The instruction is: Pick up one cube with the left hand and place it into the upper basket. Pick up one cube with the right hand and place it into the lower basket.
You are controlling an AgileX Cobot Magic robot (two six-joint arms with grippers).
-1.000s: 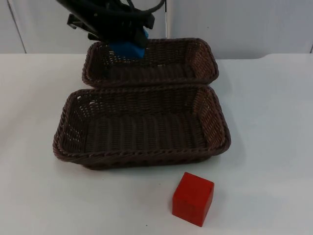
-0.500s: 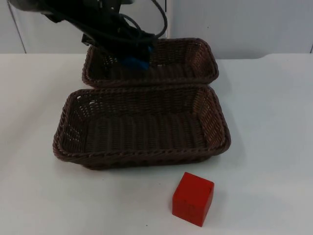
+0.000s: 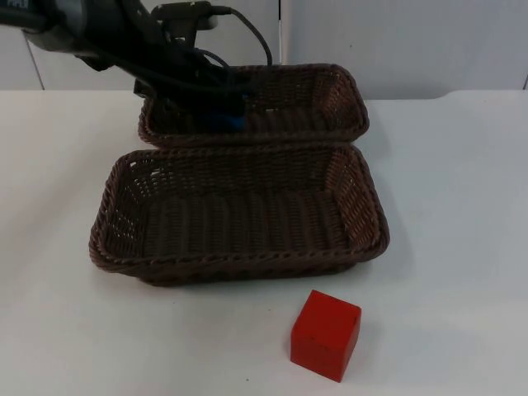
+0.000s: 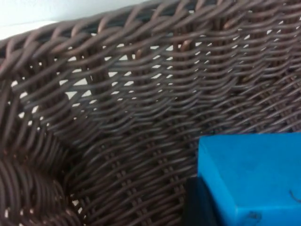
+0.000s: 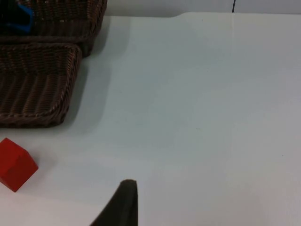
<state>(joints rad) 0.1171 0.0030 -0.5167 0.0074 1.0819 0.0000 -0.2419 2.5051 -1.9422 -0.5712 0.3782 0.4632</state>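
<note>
My left gripper reaches down into the upper basket, shut on a blue cube that the arm mostly hides. In the left wrist view the blue cube sits low against the basket's woven wall, with a black finger alongside it. A red cube rests on the table in front of the lower basket. My right gripper waits over the table, right of the baskets and apart from the red cube.
The two brown wicker baskets stand touching, upper behind lower; the lower basket holds nothing. White table top stretches to the right of the baskets and around the red cube. The grey partition wall rises just behind the upper basket.
The left arm has lowered the blue cube from above the upper basket's rim down inside it. The red cube has not moved.
</note>
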